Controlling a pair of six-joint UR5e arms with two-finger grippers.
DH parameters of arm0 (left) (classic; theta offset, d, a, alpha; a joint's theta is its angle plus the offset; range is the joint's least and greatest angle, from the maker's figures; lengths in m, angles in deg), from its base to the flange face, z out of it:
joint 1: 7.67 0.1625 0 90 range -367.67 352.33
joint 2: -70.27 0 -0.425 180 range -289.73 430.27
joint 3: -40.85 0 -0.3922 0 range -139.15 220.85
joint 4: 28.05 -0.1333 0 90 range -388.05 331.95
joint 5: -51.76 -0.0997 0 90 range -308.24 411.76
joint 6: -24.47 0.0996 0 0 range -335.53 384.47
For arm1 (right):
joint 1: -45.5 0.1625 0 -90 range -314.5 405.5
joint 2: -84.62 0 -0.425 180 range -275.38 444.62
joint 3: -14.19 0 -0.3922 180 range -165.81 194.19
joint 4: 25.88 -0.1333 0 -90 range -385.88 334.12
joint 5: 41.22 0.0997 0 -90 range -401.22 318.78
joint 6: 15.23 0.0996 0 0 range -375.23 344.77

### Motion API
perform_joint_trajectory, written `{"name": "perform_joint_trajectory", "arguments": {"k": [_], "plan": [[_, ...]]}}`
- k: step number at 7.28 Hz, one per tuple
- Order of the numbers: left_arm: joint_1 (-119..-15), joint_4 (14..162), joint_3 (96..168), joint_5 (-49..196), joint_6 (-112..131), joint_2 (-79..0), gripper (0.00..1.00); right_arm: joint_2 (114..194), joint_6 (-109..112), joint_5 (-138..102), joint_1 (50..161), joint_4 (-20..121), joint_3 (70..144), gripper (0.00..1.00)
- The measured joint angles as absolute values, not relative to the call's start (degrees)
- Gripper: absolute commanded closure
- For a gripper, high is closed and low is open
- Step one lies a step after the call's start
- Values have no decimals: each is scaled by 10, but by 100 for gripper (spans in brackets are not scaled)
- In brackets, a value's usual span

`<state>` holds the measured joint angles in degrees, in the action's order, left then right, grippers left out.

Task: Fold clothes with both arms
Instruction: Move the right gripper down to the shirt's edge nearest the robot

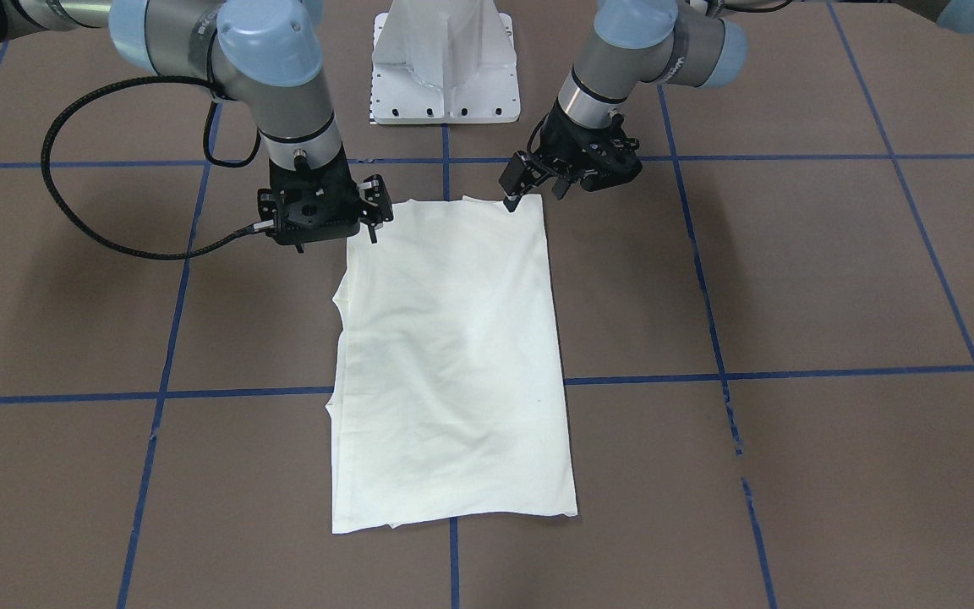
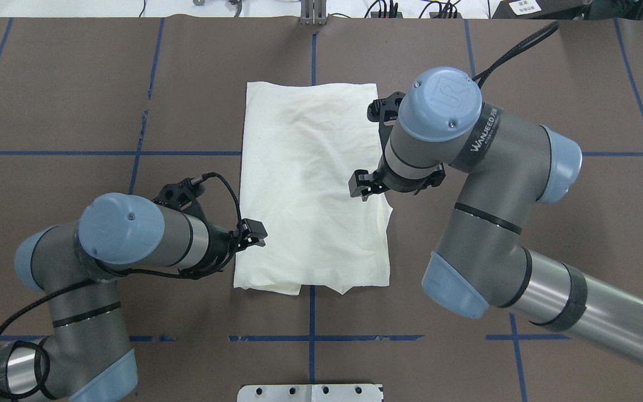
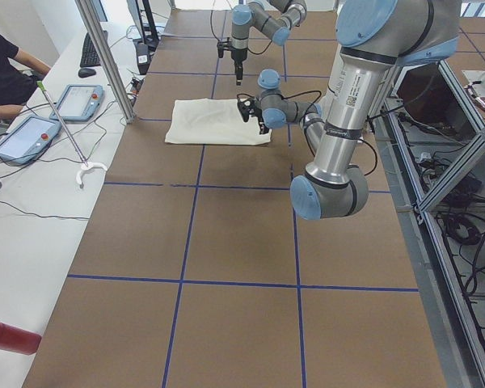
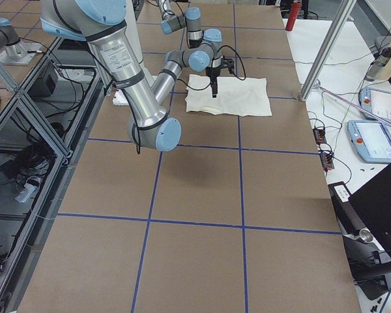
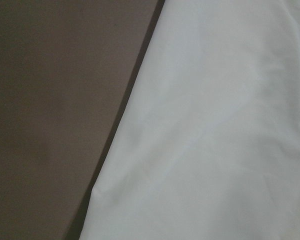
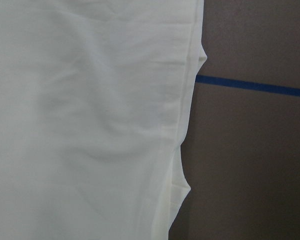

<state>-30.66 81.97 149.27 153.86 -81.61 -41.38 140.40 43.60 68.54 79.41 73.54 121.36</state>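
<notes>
T-shirt lies flat mid-desk, folded into a long rectangle, plain side up. Overhead view: left tool sits at the shirt's 8 o'clock edge, right tool over its 3 o'clock edge. Both tools look spread, pinching nothing. Wrist views show only cloth and desk.

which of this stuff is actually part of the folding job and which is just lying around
Part of the job:
- cream T-shirt, lying flat on the table, plain side up
- left gripper and right gripper, one at each side edge of it

Just lying about:
- white pedestal
- handheld screens on the side bench
- red cylinder
</notes>
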Motion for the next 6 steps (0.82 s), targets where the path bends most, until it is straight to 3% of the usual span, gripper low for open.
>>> {"name": "perform_joint_trajectory", "arguments": {"k": [3,6], "plan": [[-271,783,1483,1509,-848,-412,11,1426,470,686,775,735,1249,0],[-264,779,1457,1503,-849,-431,30,1428,472,686,774,735,1252,0]]}}
